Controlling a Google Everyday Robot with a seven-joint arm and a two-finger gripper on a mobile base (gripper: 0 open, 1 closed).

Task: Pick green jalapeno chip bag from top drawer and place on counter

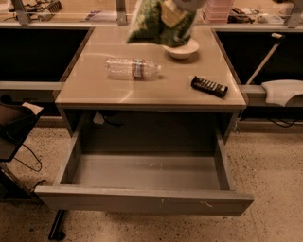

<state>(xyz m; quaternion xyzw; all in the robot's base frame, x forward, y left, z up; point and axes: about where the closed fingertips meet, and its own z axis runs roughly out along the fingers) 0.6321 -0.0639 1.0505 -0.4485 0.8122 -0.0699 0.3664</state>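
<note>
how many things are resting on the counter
3: water bottle left of centre, white bowl at the back, black packet on the right. The gripper, at the top edge, holds the green jalapeno chip bag over the bowl.

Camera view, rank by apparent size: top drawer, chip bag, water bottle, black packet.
1. top drawer
2. green jalapeno chip bag, held by the pincer at the top edge; cropped and held aloft, so lead over water bottle unsure
3. water bottle
4. black packet
</note>
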